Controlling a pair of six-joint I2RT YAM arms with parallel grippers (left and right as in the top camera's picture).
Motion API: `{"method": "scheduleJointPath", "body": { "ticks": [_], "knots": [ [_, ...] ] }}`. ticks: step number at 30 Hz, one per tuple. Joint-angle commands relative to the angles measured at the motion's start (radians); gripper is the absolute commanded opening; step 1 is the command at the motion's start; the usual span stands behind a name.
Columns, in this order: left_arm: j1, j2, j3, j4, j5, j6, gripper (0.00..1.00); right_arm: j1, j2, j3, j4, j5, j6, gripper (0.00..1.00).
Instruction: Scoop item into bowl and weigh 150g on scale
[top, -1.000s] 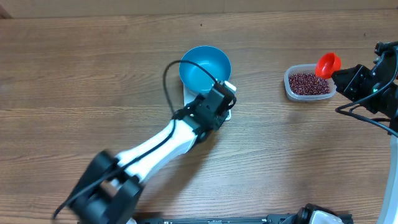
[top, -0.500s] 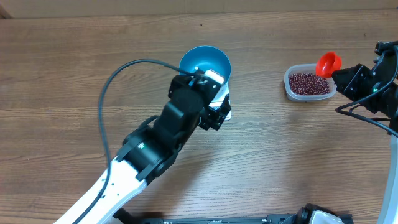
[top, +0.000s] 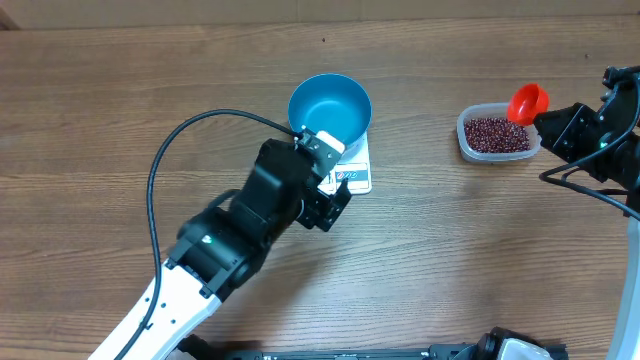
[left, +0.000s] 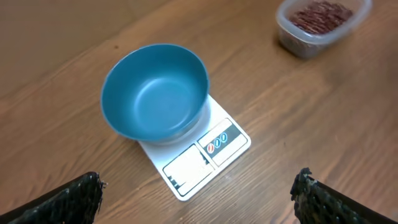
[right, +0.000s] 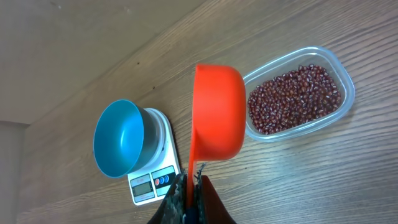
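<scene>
The orange scoop (right: 217, 112) is clamped by its handle in the right gripper (right: 189, 186), its cup held high above the edge of the clear tub (right: 345, 102). The blue bowl (right: 118, 138) is seated on the scale (right: 152, 180), well off toward the left gripper (left: 196, 199) (spread wide, holding nothing).

A brown wooden table top (top: 480, 250) with long, darker grain lines spreads under the red plastic scoop (top: 527, 102) and well out to every side of it. Beyond the scoop, along the table's far edge, runs a plain paler tan strip (top: 150, 10); whether it is wall or board cannot be told. The light is soft and even, and the shadows are faint.
</scene>
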Motion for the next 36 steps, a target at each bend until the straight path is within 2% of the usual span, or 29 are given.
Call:
{"method": "scheduleJointPath", "body": {
  "ticks": [1, 4, 7, 15, 18, 28, 31, 36],
  "knots": [
    [0.105, -0.042, -0.001, 0.005, 0.140, 0.130, 1.00, -0.002, -0.008, 0.025, 0.006, -0.005, -0.006, 0.04],
    [0.206, -0.045, -0.001, 0.003, 0.190, 0.130, 1.00, -0.002, -0.008, 0.025, 0.006, -0.005, -0.013, 0.04],
    [0.253, -0.044, -0.001, 0.000, 0.265, 0.128, 0.99, -0.002, -0.008, 0.025, 0.006, 0.005, -0.013, 0.04],
    [0.258, -0.028, -0.002, -0.001, 0.276, 0.121, 1.00, -0.002, -0.008, 0.025, 0.005, 0.006, -0.014, 0.04],
    [0.256, -0.021, -0.002, -0.048, 0.278, 0.103, 1.00, -0.002, -0.008, 0.025, 0.005, 0.006, -0.017, 0.04],
    [0.259, -0.011, -0.002, -0.143, 0.282, 0.391, 1.00, -0.002, -0.008, 0.025, 0.004, 0.005, -0.021, 0.04],
    [0.276, -0.011, -0.002, -0.143, 0.286, 0.397, 1.00, -0.002, -0.008, 0.025, 0.002, 0.005, -0.021, 0.04],
    [0.367, -0.011, -0.002, -0.145, 0.434, 0.410, 0.99, -0.002, -0.008, 0.025, -0.006, 0.005, -0.029, 0.04]
  ]
}}
